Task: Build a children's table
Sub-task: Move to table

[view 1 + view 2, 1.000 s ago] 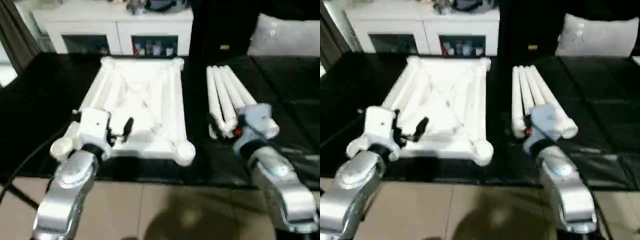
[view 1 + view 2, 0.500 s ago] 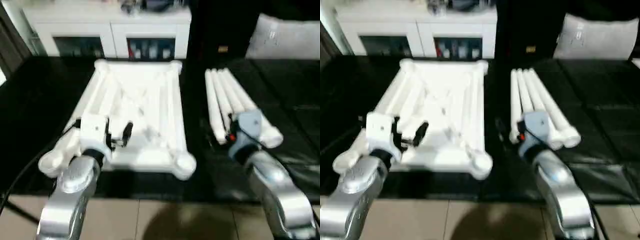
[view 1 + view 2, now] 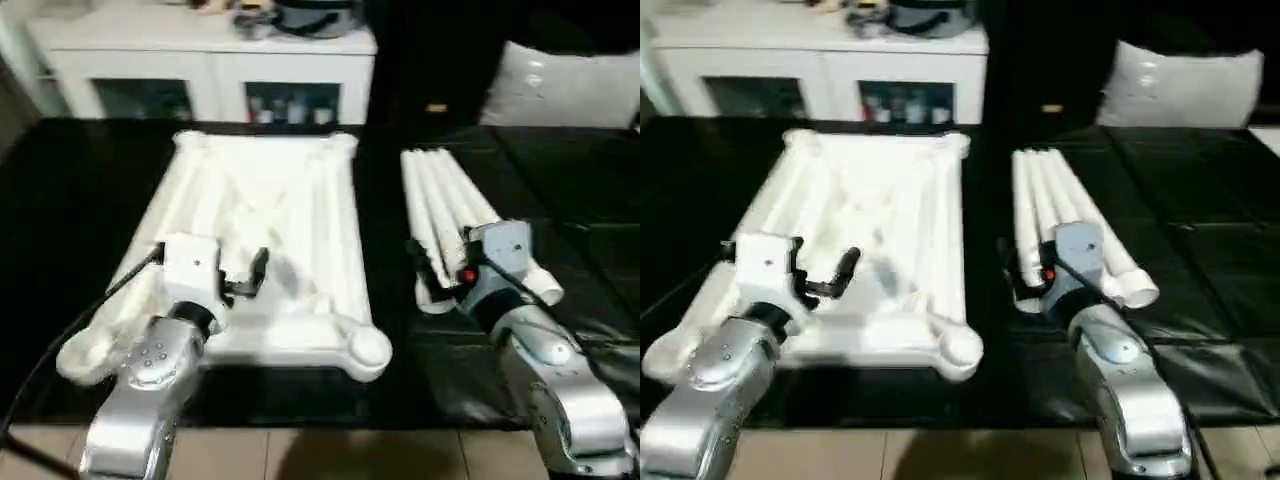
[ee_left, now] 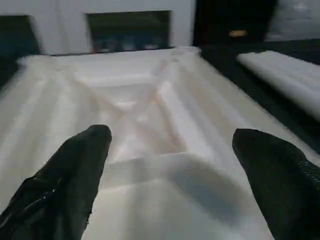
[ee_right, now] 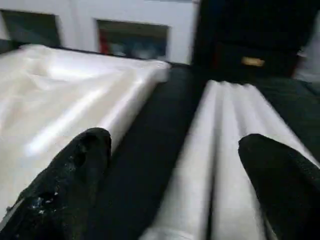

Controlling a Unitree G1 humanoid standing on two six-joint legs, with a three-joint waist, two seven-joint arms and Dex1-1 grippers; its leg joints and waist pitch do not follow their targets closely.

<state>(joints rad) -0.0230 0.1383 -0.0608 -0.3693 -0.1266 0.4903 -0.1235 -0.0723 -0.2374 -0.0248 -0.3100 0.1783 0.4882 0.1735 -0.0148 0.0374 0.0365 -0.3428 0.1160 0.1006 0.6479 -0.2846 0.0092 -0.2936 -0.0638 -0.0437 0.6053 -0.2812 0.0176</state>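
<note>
With both claws gaping empty, the right gripper [image 3: 1032, 268] is hanging over the near ends of the legs [image 3: 1065, 215] beside the tabletop [image 3: 265, 215] under the left gripper [image 3: 240, 275], risking nudging the round legs into rolling apart.

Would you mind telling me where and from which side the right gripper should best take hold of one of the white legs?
Judging by their pose, grip the outermost leg of the bundle of legs near its close end, from above. They lie flat, packed side by side, so only the outer one has a free flank. The right gripper is open over them.
</note>
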